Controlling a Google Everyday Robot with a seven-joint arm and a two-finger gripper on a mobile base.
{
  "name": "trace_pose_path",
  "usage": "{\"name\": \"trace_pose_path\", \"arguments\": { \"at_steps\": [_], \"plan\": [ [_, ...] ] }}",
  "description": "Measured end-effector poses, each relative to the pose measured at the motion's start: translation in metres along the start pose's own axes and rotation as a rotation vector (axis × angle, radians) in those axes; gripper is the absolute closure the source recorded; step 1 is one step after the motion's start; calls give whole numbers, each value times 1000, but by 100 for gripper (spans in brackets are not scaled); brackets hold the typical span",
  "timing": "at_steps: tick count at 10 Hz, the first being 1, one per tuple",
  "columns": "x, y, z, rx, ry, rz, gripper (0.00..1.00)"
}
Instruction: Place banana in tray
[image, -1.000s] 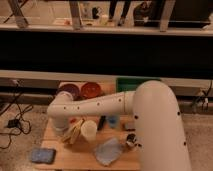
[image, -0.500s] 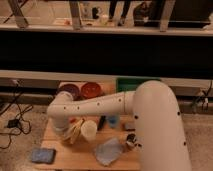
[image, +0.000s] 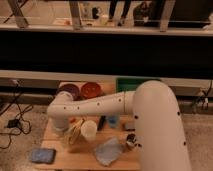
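Almost nothing differs from the pictures of one second and half a second ago: the white arm (image: 100, 105) reaches across the wooden table (image: 75, 159) in the same bent pose, and the things on the table lie in the same places.

The gripper (image: 70, 136) is low over the left part of the table, just beside the white cup (image: 89, 131), under the rounded joint of the arm. How far its claw is open I cannot tell, because it blends with pale objects around it, and whether it has hold of anything I also cannot tell.

A pale yellow shape, which may be the banana (image: 74, 135), shows at the gripper, touching or very near the cup; I cannot say it for sure. The tray (image: 125, 83) is at the far right corner of the table, mostly hidden behind the arm, well apart from that yellow shape.

Behind the arm stand a purple bowl (image: 68, 91) and a red bowl (image: 91, 90), side by side. A blue sponge (image: 42, 155) lies on the front left corner, and a grey-blue cloth (image: 109, 151) lies near the front edge.
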Motion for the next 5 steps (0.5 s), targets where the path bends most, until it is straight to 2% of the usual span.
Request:
{"name": "trace_pose_path", "arguments": {
  "at_steps": [4, 5],
  "plan": [
    [0, 0, 0, 1, 1, -1, 20],
    [0, -1, -1, 5, 16, -6, 20]
  ]
}}
